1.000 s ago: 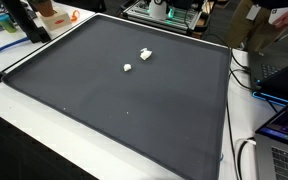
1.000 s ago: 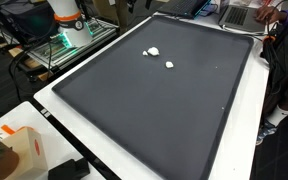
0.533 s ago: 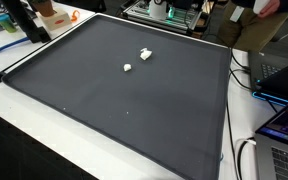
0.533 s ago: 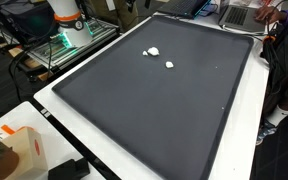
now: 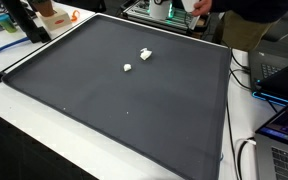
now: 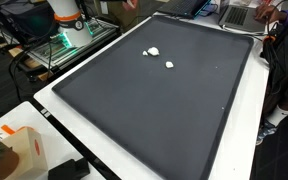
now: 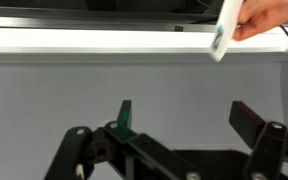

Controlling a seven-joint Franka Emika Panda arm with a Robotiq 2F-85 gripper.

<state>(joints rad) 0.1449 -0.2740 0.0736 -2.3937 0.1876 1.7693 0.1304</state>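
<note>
Two fingers point(image 7: 125, 113) of the gripper point(image 7: 189, 118) stand spread as wide as they go in the wrist view. Nothing is held between them and nothing touches them; only bare grey mat point(image 7: 74, 85) shows in the gap.

Ahead of the gripper, past the far edge of the mat, runs a white strip of desk point(image 7: 74, 40). Above that strip, toward the side of the finger at the right of the wrist view, a person's hand point(image 7: 269, 14) pinches a small white object point(image 7: 223, 30) by its upper end. The white object hangs tilted, its lower end pointing down at the desk strip. It is clear of the surface and well apart from the gripper. It looks like a flat tube or packet with a blue-green mark near its lower end; what exactly it is cannot be told.

In both exterior views the gripper itself is out of sight. The dark mat covers most of the desk. Three white pieces lie on it near each other: a larger piece point(image 5: 144, 54) with a tiny piece right beside it, and a smaller piece point(image 5: 127, 68). None shows in the wrist view, so where they lie relative to the gripper cannot be told.

In an exterior view the robot base point(image 6: 64, 15), white with an orange ring, stands just beyond one edge of the mat. The larger piece lies nearer to it than the smaller piece.
</note>
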